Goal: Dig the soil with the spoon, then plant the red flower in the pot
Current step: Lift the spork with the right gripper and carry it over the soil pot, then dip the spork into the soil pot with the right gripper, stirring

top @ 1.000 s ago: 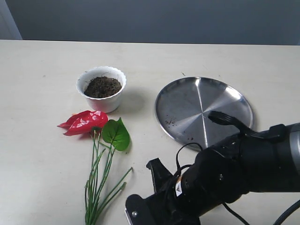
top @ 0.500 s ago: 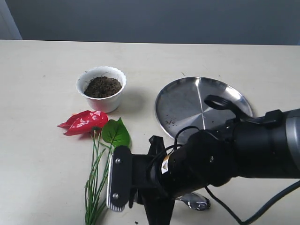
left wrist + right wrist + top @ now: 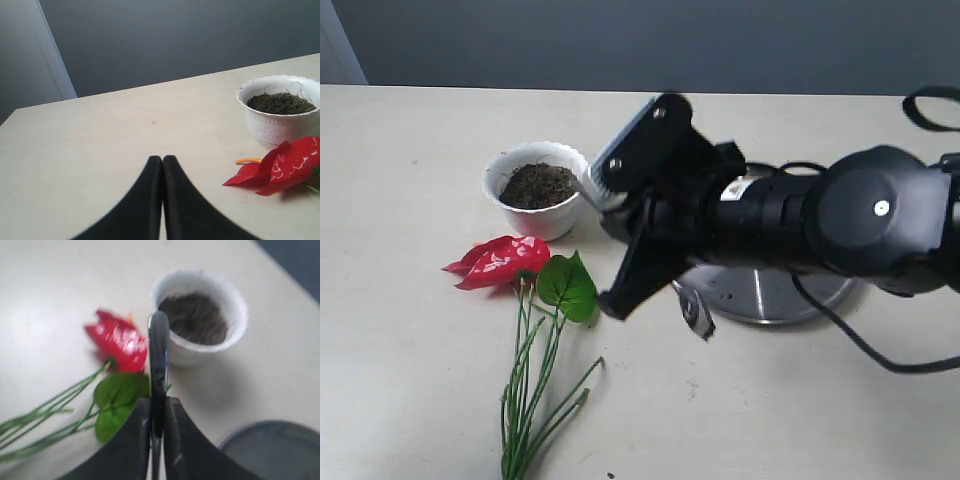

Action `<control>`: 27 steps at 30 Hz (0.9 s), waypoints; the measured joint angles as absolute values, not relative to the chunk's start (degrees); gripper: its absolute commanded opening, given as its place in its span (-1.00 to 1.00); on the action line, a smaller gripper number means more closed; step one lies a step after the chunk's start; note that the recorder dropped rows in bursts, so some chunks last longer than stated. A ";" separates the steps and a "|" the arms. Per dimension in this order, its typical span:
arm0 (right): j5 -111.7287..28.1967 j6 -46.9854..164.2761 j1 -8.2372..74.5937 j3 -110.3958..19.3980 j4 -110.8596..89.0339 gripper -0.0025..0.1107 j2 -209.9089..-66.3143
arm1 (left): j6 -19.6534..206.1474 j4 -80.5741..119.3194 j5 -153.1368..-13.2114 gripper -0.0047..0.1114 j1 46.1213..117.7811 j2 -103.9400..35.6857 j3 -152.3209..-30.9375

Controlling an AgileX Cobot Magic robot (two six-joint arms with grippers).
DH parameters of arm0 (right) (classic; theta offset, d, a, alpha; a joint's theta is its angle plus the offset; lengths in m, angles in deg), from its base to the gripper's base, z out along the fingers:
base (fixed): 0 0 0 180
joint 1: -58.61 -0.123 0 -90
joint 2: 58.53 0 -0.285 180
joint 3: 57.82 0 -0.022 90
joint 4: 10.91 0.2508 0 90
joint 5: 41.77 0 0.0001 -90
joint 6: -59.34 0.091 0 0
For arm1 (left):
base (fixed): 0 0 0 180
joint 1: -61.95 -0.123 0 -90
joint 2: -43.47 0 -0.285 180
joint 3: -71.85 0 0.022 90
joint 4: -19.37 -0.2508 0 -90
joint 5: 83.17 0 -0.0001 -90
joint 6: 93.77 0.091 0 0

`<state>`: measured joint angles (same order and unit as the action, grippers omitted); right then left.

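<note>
The white scalloped pot [image 3: 548, 222] stands at the left, filled with dark soil [image 3: 539, 184]. My right gripper [image 3: 604, 203] reaches across from the right and is shut on the thin silver spoon [image 3: 587, 190]. The spoon is in the air, well above the pot's rim. In the right wrist view the spoon [image 3: 159, 347] runs edge-on from the gripper [image 3: 157, 402] toward the pot [image 3: 195, 356] and soil [image 3: 195, 317]. The red flower [image 3: 502, 260] lies flat in front of the pot, stems toward the front edge. My left gripper [image 3: 162, 160] is shut and empty, well above the table, left of the flower [image 3: 285, 165].
A round steel plate [image 3: 760, 296] lies right of the pot, mostly hidden under my right arm; its rim [image 3: 280, 445] shows in the right wrist view. The flower's green leaf [image 3: 567, 287] and long stems [image 3: 530, 400] spread toward the front edge.
My right arm has swung from the table's front edge up and left, carrying the spoon through the air toward the pot. The pot, flower and plate have stayed put.
</note>
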<state>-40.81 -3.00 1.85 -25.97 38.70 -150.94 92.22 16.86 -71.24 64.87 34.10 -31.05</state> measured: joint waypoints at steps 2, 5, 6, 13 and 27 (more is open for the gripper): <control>-37.59 -3.00 1.85 -28.36 38.83 -0.97 -150.49 | 92.22 16.86 -71.24 -0.91 64.87 34.10 -31.05; -32.28 -1.80 1.85 -32.02 38.95 -0.97 -151.47 | 92.22 16.86 -71.24 -0.91 64.87 34.10 -31.05; -30.38 -0.62 1.85 -33.04 38.62 -0.97 -152.22 | 92.22 16.86 -71.24 -0.91 64.87 34.10 -31.05; -10.94 26.04 1.98 -40.39 23.03 -0.97 -160.77 | 92.22 16.86 -71.24 -0.91 64.87 34.10 -31.05; -4.71 48.57 2.97 -60.56 3.68 -0.97 -184.82 | 92.22 16.86 -71.24 -0.91 64.87 34.10 -31.05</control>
<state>-4.71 48.57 2.97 -60.56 3.68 -184.82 92.22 16.86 -71.24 64.87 34.10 -31.05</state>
